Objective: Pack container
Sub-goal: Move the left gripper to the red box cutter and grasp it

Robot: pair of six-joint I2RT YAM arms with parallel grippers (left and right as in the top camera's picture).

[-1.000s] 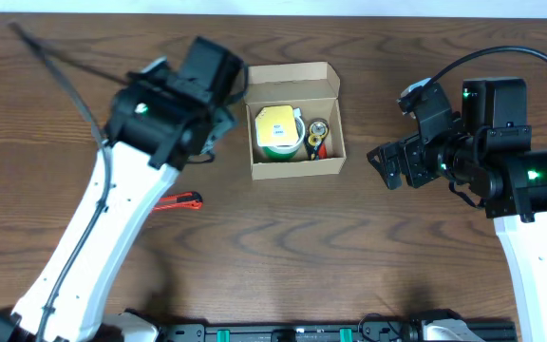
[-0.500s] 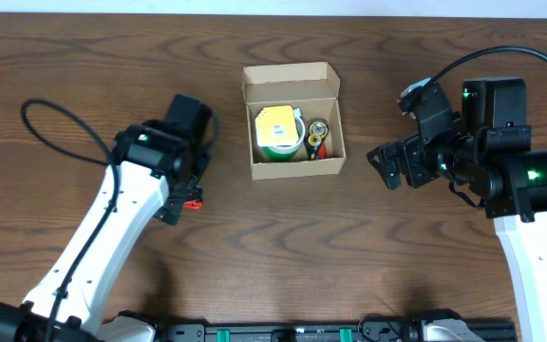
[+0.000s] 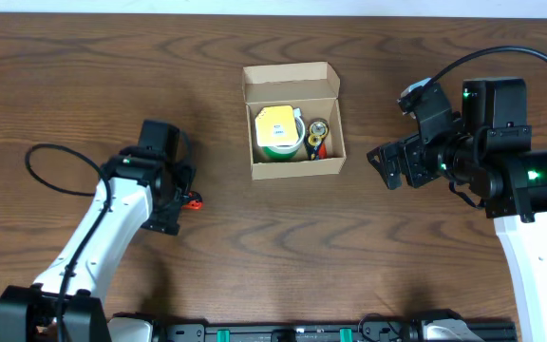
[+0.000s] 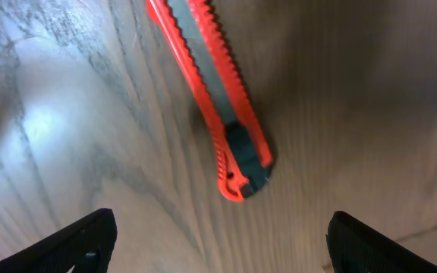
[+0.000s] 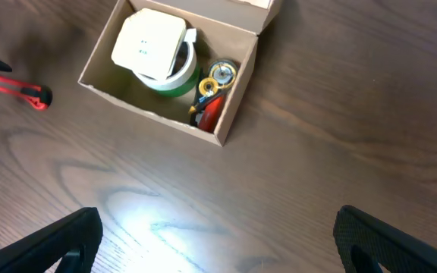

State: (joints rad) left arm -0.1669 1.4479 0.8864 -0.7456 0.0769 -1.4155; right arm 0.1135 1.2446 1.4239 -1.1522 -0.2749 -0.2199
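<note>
The container (image 3: 297, 170) sits open in the middle of the worktop (image 3: 254, 256), its flap lid (image 3: 291, 76) folded back on the far side so the inside is free from above. It already holds a roll of green tape (image 3: 278, 133) with a pale pack lying on it, and beside that a few small yellow and red pieces (image 3: 318, 136) too small to name.

One thing lies outside: a red utility knife (image 4: 212, 106), flat on the wood, well to the left of the box. The left gripper (image 4: 226, 236) hangs right over it with its fingers spread wide, one on each side of the knife's blunt dark end and touching nothing. That stance fits a pick about to start, since the open jaws straddle the narrow body crosswise, the way a slim tool is easiest to pinch.

The right gripper (image 5: 218, 243) is parked off to the box's right, also spread and empty. It looks down at the container from a distance, probably kept clear so the left arm has room.

The step in hand, I judge, is fetching the knife. The packing seems mostly done.
</note>
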